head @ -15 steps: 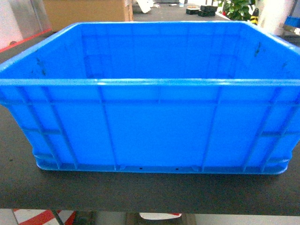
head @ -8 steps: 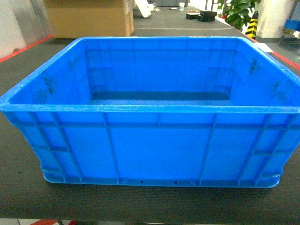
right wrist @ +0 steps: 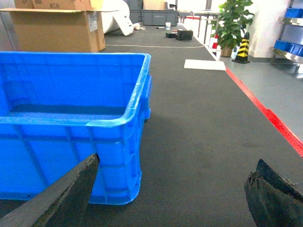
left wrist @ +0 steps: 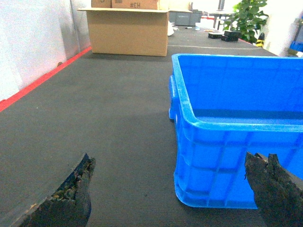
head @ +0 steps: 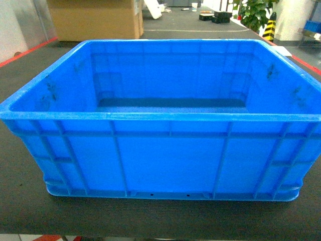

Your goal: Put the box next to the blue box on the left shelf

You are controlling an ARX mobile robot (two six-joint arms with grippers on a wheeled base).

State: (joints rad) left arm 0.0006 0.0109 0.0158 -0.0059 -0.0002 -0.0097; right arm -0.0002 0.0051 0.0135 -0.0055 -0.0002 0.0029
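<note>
- Fingers (left wrist: 71, 198) of the left gripper (left wrist: 170, 189) spread wide, dark and worn, low over the desk (left wrist: 109, 118), one tip in front of the box (left wrist: 227, 156) near its left corner, not touching anything.
- Fingers (right wrist: 66, 194) of the right gripper (right wrist: 170, 194) likewise spread apart, one tip in front of the box's right corner, the other over bare dark mat.
- Box upright on the dark desk, close to its near edge, empty, with ribbed outer walls, thick rim and dark scuffs inside.
- Further back on the left, an open cardboard carton (left wrist: 129, 30), printed "#3H" mirror-wise in the left wrist view.
- Red stripe (right wrist: 265, 113) along the mat's right edge.
- Far right, a potted plant (right wrist: 232, 23) and a yellow-black striped cone (right wrist: 243, 47).
</note>
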